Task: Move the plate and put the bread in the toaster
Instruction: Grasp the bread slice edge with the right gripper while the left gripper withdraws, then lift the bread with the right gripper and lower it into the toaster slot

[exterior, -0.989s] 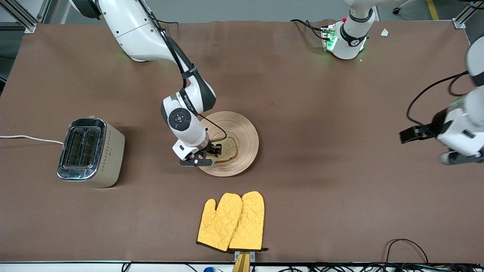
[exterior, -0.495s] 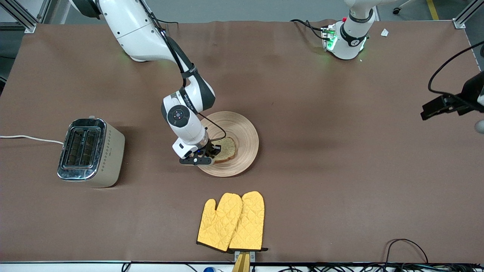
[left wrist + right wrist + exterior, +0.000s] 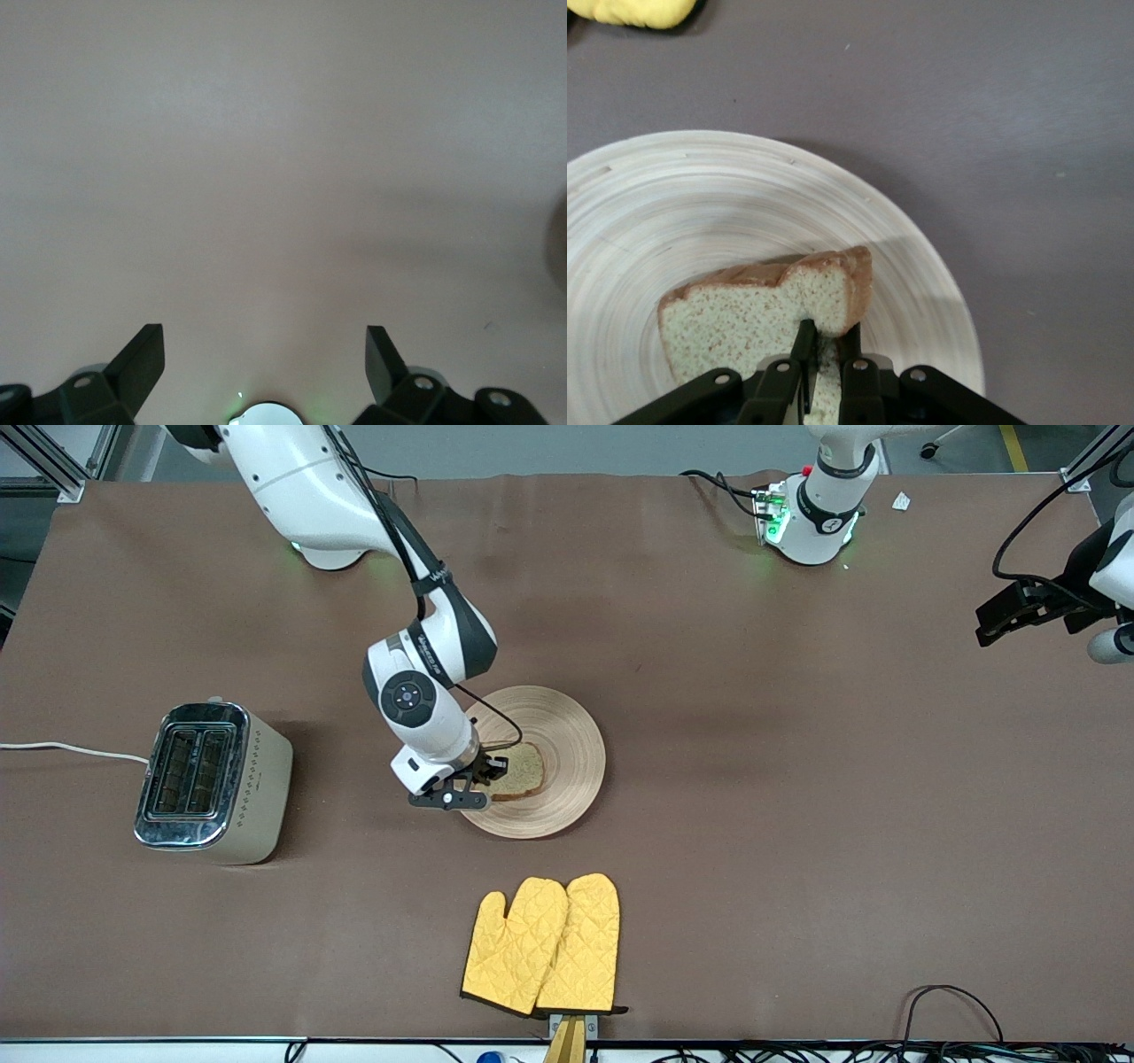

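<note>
Two pincers: right pincer (image 3: 824, 354) clamps bread (image 3: 757, 314) (edge hidden) over plate (image 3: 673, 204); left pincer (image 3: 264, 367) open, waiting.

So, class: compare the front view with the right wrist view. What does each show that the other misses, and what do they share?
Only the front view shows the toaster, standing toward the right arm's end of the table, and the left end effector, open and waiting over bare table. Only the right wrist view shows up close the right end effector with its fingers shut on the bread, the slice tilted up off the plate. Both show bread, plate and the yellow oven mitts.
</note>
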Available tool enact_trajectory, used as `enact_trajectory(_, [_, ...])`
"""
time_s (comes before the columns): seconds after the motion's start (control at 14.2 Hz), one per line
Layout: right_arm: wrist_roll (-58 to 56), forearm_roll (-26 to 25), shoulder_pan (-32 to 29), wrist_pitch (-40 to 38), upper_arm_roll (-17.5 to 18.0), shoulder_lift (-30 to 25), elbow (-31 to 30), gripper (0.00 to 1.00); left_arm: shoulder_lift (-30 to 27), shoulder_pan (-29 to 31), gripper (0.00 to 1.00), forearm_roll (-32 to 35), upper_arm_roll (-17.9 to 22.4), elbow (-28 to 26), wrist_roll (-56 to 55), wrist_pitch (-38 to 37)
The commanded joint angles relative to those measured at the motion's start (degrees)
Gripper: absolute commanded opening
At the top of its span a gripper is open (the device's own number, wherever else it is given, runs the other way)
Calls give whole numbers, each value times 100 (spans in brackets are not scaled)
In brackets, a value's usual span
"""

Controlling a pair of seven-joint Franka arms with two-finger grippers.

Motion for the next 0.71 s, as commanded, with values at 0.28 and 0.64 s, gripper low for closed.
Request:
enact_trajectory(0.28, [-73, -1773, -132, -3299, -517, -526, 1456, 0, -402, -130, 100, -150, 254, -507, 132, 327])
enact_trajectory(0.64, [-751, -3883, -229, -4472, -640, -605, 1625, 0, -375, -139, 100, -150, 237, -516, 141, 423])
